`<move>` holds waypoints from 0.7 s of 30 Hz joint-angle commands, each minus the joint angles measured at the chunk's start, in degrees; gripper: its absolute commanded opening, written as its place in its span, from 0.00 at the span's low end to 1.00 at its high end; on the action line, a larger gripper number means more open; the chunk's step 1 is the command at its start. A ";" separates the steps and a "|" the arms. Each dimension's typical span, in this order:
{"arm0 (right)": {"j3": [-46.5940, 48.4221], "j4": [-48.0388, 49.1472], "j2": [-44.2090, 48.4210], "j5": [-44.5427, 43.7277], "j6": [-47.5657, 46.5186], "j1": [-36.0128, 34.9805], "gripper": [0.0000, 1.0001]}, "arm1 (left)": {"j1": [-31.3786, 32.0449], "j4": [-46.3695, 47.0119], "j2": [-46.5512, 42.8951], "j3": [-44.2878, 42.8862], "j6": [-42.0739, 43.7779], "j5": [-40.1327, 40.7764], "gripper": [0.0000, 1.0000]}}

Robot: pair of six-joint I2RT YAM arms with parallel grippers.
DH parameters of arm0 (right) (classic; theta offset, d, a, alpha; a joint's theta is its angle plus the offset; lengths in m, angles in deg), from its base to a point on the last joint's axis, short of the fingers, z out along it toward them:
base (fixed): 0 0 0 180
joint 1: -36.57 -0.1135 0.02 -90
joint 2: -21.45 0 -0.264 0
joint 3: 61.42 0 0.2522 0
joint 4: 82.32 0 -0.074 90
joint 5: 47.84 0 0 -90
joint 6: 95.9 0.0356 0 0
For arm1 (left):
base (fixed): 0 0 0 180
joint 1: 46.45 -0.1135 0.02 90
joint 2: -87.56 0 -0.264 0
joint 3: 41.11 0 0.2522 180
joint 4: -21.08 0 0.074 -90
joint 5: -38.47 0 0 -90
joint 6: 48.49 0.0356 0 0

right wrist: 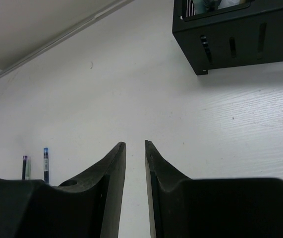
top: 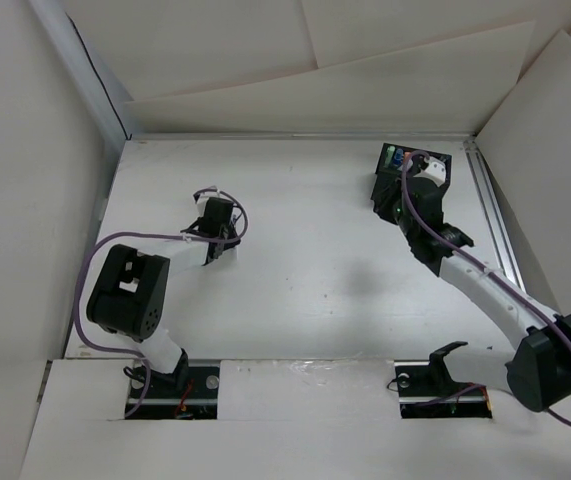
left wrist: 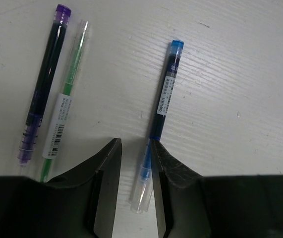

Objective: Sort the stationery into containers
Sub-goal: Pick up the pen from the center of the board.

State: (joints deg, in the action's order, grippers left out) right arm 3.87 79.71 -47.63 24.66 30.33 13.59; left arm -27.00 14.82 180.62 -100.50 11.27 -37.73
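Three pens of the stationery lie on the white table in the left wrist view: a purple pen, a green pen close beside it, and a blue pen apart to the right. My left gripper is open and low over the table. The blue pen's clear cap end lies between its jaws, against the right finger, with a gap to the left finger. The black organiser box stands at the far right. My right gripper hovers just in front of the organiser box, jaws narrowly open with nothing between them.
White board walls rise behind and beside the table. A metal rail runs along the right edge. The right wrist view shows the blue pen and purple pen far off. Some pale items sit inside the organiser.
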 commanded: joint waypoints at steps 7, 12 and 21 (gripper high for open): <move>1.29 2.63 -1.05 -0.17 -1.42 -0.92 0.28 | 0.16 1.62 -2.34 1.93 1.32 -1.94 0.26; 1.29 2.63 -1.59 -0.17 -1.42 -1.45 0.28 | 0.16 4.88 -5.95 4.40 1.32 -2.99 0.36; 2.35 2.10 -2.73 -0.70 -1.95 -2.59 0.29 | 0.16 7.35 -4.64 5.11 1.94 -5.28 0.43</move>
State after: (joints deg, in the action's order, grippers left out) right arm 3.98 79.80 -50.40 24.62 29.26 11.80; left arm -27.00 19.87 176.73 -95.80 12.54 -41.93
